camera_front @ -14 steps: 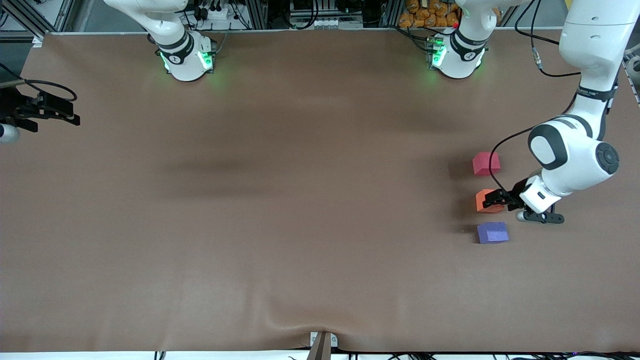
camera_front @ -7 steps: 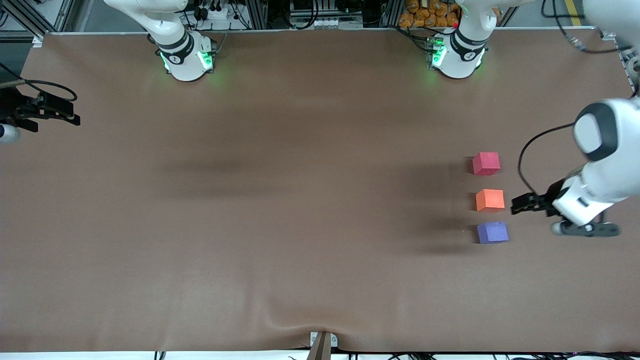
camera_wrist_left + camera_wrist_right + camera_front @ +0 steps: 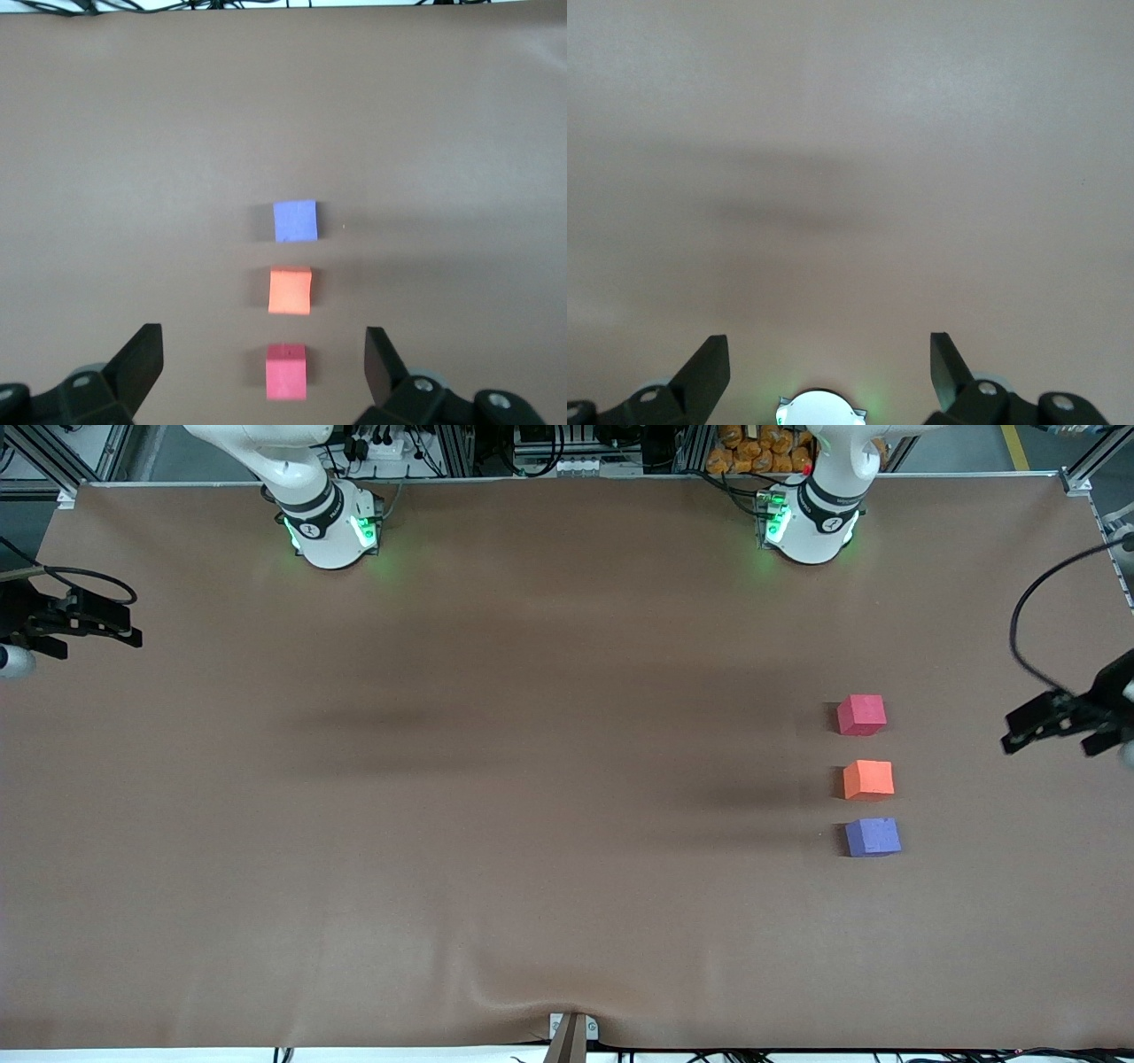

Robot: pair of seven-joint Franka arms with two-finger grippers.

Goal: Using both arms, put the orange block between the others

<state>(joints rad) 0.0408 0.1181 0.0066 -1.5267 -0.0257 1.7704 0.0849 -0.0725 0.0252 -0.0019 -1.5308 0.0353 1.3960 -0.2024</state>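
Observation:
The orange block [image 3: 868,779] rests on the table toward the left arm's end, in a row between the others. The red-pink cube [image 3: 861,715] lies farther from the front camera and the purple-blue cube [image 3: 873,837] nearer. The left wrist view shows the same row: purple-blue cube [image 3: 294,220], orange block [image 3: 290,290], red-pink cube [image 3: 286,371]. My left gripper [image 3: 1011,732] hangs open and empty in the air by the table's edge at the left arm's end, well apart from the cubes [image 3: 263,343]. My right gripper [image 3: 131,627] waits open and empty at the right arm's end [image 3: 828,348].
The brown table cover [image 3: 532,779] is bare apart from the three cubes. Both arm bases [image 3: 332,527] [image 3: 808,522] stand at the table's back edge with green lights. The right wrist view shows its own base [image 3: 819,409] below the gripper. A small bracket [image 3: 571,1032] sits at the front edge.
The left gripper, which stood around the orange block a second ago, has drawn back and up toward the left arm's end. The orange block stays between the other two. The right arm is still.

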